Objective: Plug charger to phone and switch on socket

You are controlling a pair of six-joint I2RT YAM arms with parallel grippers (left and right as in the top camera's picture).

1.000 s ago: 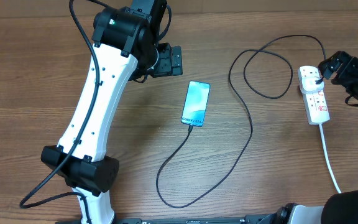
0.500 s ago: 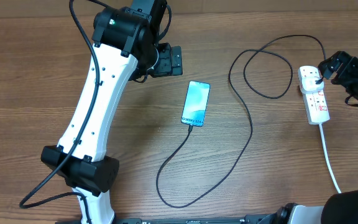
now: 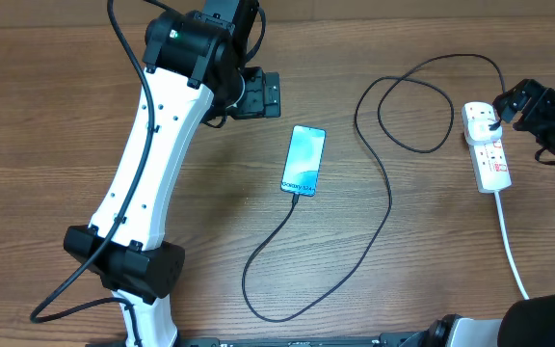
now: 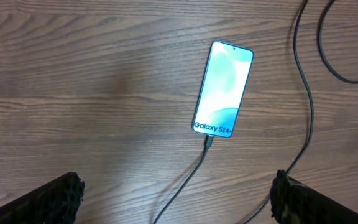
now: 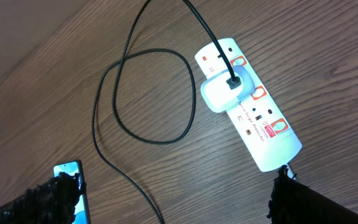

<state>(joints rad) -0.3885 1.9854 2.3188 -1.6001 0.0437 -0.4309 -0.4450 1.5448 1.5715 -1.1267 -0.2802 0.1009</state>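
The phone (image 3: 303,160) lies face up mid-table, its screen glowing light blue; it also shows in the left wrist view as the phone (image 4: 223,88). The charger's thin black cable (image 3: 389,207) has its tip (image 4: 209,141) in the phone's bottom edge. It loops across the table to a white adapter (image 5: 224,92) seated in the socket (image 5: 253,118), a white power strip (image 3: 487,149). My left gripper (image 3: 270,93) hangs open above and left of the phone. My right gripper (image 3: 514,101) is open beside the strip's far end, touching nothing.
The strip's thick white cord (image 3: 512,255) runs toward the front right edge. The black cable makes a wide loop (image 5: 145,96) left of the strip and another near the front edge (image 3: 258,304). The left arm's white link (image 3: 147,183) spans the table's left side.
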